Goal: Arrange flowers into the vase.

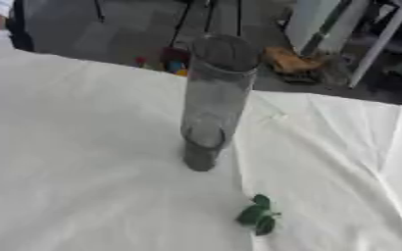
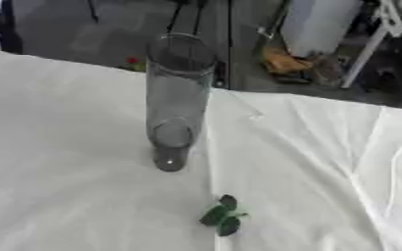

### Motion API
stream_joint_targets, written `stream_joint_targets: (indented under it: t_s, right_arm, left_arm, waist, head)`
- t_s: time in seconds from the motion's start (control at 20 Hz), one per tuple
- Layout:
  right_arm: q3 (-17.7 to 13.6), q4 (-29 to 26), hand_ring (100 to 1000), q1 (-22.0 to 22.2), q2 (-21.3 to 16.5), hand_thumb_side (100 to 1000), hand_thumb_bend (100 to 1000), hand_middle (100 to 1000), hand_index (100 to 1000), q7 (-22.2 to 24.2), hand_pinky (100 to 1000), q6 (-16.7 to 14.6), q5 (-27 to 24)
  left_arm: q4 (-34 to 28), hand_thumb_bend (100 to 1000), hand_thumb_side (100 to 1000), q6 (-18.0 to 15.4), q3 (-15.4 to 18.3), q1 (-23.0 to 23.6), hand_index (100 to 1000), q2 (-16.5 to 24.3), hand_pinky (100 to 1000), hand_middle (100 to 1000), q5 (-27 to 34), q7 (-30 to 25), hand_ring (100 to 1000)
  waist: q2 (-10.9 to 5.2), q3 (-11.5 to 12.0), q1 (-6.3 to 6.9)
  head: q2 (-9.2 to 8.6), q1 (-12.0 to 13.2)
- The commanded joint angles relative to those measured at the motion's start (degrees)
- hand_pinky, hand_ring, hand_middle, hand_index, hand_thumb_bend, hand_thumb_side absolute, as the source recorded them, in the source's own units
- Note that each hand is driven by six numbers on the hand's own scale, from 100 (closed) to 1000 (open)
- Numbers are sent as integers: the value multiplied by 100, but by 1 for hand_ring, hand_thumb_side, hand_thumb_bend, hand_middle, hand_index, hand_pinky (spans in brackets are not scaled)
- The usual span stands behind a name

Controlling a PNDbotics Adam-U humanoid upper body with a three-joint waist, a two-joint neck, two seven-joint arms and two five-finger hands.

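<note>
So neither hand is showing up in either view right now, which means I can't say whether the left or right one is open, curled, or carrying anything. Same goes for which arm is sitting nearer to the work; nothing to go on.

What is showing: a tall clear glass vase (image 1: 214, 98) is standing upright on the counter (image 1: 76, 162), which is wearing a white, slightly creased cloth. The vase is sitting roughly mid-frame and looks empty, with no stems poking out of the mouth.

The only flower-ish thing on the cloth is a small green leafy sprig (image 1: 258, 215), lying flat near the front edge. From the foot of the vase it's sitting at about 5 o'clock, near but clearly apart, not touching the glass. I'm not seeing a bloom on it, just a few dark green leaves bunched together, and its long axis seems to be running roughly 12 to 6, though it's too stubby to be sure.

My read: the arranging isn't started yet. Whichever hand is coming in will probably need to drop toward that sprig first, then lift it up and back toward 11 o'clock to clear the tall rim. Knocking the narrow vase over on the way looks like the main risk.
</note>
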Motion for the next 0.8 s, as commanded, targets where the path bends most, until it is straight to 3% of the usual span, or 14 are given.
stream_joint_targets:
  t_s: [0.05,0.8]
  right_arm:
    - [-26,258,100,-215,-159,1000,100,100,100,-15,100,3,-60]
    - [38,1124,100,-769,42,1000,100,100,100,139,100,-568,-174]
  left_arm:
    - [-73,100,1000,-1,-1,-95,933,194,791,866,-19,-28,873]
    - [-73,100,1000,-9,-29,-171,934,198,792,865,-1,-65,873]
  waist:
    - [-134,2,38]
    - [-125,122,5]
  head:
    - [-79,-60]
    - [-212,-223]
